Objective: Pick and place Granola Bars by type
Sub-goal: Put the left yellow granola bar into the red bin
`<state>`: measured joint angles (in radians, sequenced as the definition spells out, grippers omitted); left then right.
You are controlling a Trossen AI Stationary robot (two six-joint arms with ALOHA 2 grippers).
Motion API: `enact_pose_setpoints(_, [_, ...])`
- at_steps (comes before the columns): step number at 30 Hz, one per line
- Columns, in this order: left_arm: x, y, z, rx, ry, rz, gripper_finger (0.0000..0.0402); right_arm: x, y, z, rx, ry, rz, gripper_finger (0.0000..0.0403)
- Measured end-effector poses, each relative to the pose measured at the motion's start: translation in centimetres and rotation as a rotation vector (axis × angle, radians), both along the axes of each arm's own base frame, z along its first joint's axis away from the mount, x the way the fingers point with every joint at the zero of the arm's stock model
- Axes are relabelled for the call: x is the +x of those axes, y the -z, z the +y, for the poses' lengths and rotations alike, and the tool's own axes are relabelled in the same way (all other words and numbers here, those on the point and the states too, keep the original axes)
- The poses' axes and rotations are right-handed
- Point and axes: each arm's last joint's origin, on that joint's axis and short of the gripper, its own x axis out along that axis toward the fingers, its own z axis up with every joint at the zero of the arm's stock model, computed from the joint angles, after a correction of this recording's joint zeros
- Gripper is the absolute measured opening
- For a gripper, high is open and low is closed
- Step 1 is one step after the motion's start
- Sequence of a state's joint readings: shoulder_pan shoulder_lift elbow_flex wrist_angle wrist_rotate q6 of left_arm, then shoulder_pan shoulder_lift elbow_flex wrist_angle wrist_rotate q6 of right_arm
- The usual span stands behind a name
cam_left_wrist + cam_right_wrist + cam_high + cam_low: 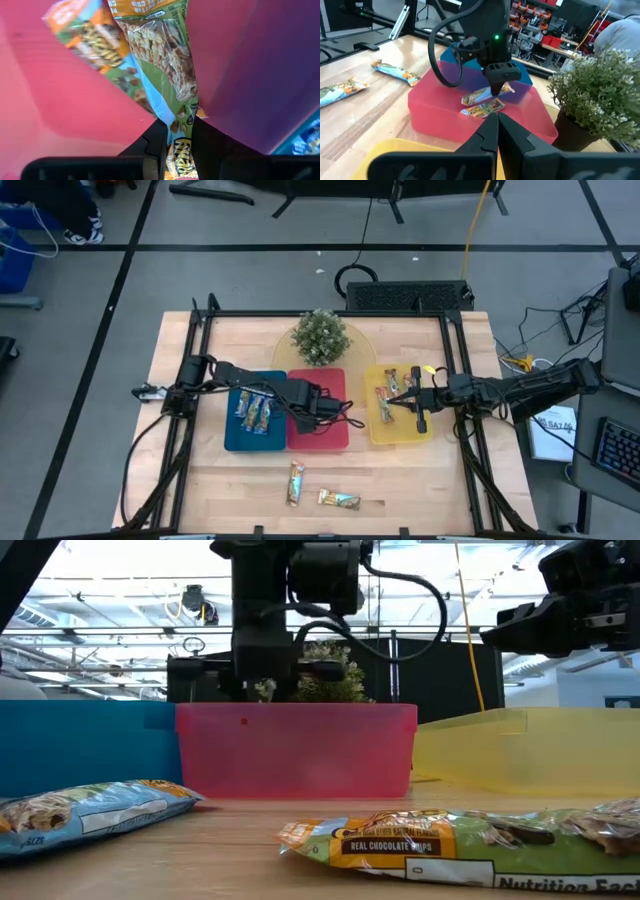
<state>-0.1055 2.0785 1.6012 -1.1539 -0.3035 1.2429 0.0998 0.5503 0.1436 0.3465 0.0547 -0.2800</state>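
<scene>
1. Where the red tray [335,435] sits at mid-table, the left gripper [175,142] hangs inside it, fingers clamped on one end of a green-orange granola bar [165,60]; the bar's long axis runs nearly level, crosswise to the downward-pointing fingers, its free end out to the side over the tray floor.
2. A second bar [482,108] lies flat on the red tray's floor, just beside the held one.
3. Blue tray [236,438], touching the red tray's left side: three blue-accented bars [254,412], side by side, long axes parallel and running toward the plant [320,336].
4. Yellow tray [382,435], right of the red tray: several tan bars [385,402]; the right gripper [408,400] hovers above them, fingers pressed together, nothing held.
5. Bare table in front of the red tray: one bar [295,482] pointing toward the tray, another [339,500] lying crosswise.
</scene>
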Motion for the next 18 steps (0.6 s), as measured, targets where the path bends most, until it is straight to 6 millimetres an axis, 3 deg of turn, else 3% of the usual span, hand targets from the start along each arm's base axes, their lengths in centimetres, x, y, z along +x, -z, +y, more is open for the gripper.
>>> enact_pose_setpoints(12, [0.43,0.02,-0.23,-0.047,-0.147,-0.085,0.008,0.02,-0.1,0.01,0.001,-0.002,-0.011,0.0])
enact_pose_setpoints(18, [0.54,-0.03,-0.08,0.009,-0.142,-0.105,0.0137,0.01,-0.11,0.01,0.006,-0.003,-0.012,0.0])
